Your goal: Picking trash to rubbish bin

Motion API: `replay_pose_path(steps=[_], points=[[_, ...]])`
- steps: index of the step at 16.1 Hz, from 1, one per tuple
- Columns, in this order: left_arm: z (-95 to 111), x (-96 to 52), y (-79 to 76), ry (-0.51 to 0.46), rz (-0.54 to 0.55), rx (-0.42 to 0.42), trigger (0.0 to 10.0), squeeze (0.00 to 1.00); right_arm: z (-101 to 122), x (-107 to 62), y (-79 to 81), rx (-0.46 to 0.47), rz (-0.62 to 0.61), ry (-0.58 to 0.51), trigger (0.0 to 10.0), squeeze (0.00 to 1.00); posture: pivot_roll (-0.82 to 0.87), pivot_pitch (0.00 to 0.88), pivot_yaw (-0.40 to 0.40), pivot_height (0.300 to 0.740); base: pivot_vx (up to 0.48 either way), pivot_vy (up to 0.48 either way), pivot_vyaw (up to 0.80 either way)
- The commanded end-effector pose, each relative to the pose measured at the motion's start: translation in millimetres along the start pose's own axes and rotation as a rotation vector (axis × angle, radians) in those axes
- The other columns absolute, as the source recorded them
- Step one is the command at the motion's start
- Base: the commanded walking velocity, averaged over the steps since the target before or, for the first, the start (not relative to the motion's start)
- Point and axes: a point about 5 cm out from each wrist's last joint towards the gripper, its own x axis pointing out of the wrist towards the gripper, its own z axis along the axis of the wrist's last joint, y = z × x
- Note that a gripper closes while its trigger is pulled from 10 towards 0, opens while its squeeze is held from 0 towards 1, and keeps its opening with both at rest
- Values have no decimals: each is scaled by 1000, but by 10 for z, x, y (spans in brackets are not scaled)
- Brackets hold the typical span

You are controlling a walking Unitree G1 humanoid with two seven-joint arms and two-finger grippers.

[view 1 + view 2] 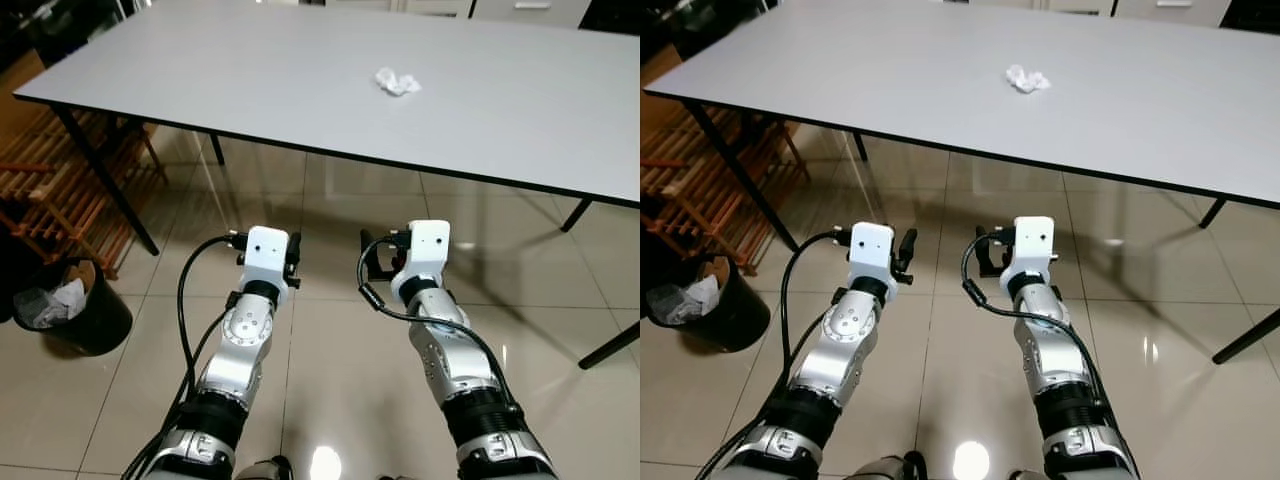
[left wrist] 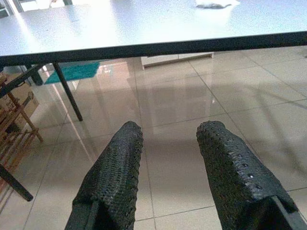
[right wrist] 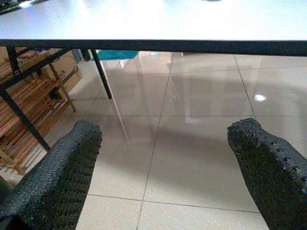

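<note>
1. A crumpled white tissue is shown lying on the grey table, towards the far side and a little right of centre, well apart from every edge.
2. The left gripper and the right gripper are held low in front of the robot, about level with the tabletop and on the near side of its near edge, above the tiled floor.
3. Both are seen empty. The fingers of the left gripper are parted by a moderate gap; those of the right gripper are spread wide.
4. The tissue lies ahead of and about level with both grippers, beyond the table edge. It is nearly in line with the right gripper and off to the right of the left one, so the right arm is judged the nearer.
5. The tissue is an irregular wad. A slight elongation running left to right is suggested, but no definite long axis or pointing direction can be told.
6. A black rubbish bin, lined and already holding crumpled paper, stands on the floor at the near left, beside a wooden rack.
7. The step in hand is judged to be the reach: the gripper must be carried forward over the table edge before any grasp.
</note>
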Motion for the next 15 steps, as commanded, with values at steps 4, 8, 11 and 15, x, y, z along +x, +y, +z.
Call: replay_pose_path(steps=[4, 8, 11, 15], points=[[-6, 3, -2, 8, -8, 2, 10000, 0, -20, -3, -4, 51, -13, 10, 10000, 0, -61, 113, 52, 740, 338, 0, -200], [-1, 6, -3, 8, -7, 5, 10000, 0, -11, -1, -2, 23, -7, 1, 10000, 0, -57, 120, 50, 740, 366, 0, -552], [-1, 9, 1, 8, -5, 5, 10000, 0, -5, 2, -7, 27, -12, -1, 10000, 0, -57, 122, 49, 740, 368, 0, 0], [2, 10, -2, 7, -4, 4, 10000, 0, 1, 4, -21, 30, -20, -5, 10000, 0, -57, 123, 48, 740, 365, 0, 0]])
